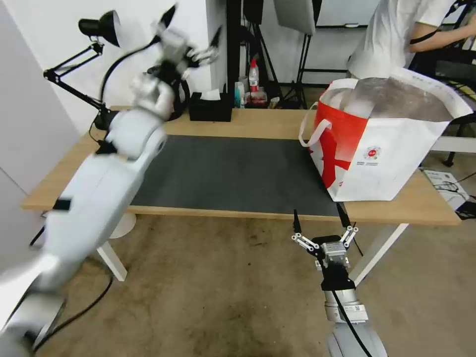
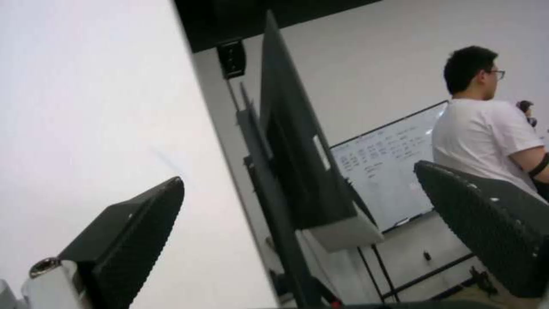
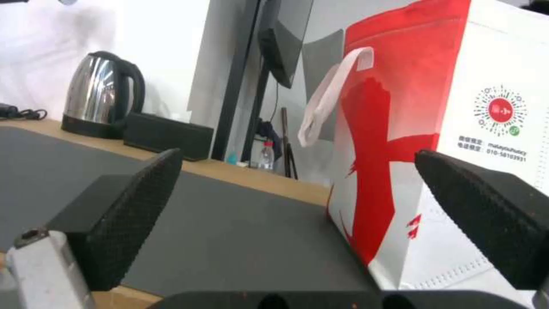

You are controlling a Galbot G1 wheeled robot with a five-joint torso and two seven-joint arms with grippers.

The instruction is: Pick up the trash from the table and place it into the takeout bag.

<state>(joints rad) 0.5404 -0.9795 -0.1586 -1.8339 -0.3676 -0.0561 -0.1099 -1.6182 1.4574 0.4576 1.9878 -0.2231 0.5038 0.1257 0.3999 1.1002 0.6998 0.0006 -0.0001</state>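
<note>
Takeout bag (image 1: 391, 148) stands upright on the right part of the table (image 1: 248, 124), partly on the dark grey mat (image 1: 233, 173). Its mouth is open and the silver foil lining shows inside; what lies in the bag I cannot tell. One white strap handle (image 1: 313, 130) hangs over the red side.

The right gripper (image 1: 321, 223) hangs low at the near edge of the table, just in front of the bag's bottom corner. Its fingers (image 3: 137, 206) are spread wide, released, with nothing between them — in the right wrist view the bag (image 3: 457, 128) fills the space beyond the far finger, and the mat (image 3: 229, 231) lies between the two pads.

The left gripper (image 1: 191, 32) is raised high above the back left part of the table, its arm blurred. Its fingers (image 2: 137, 240) are also spread apart and hold nothing.

Beyond the right gripper's fingers, at the back of the table, a steel kettle (image 3: 103, 94) stands just beside a black tissue box (image 3: 169, 135). A black desk lamp (image 1: 94, 29) stands at the back left corner.
</note>
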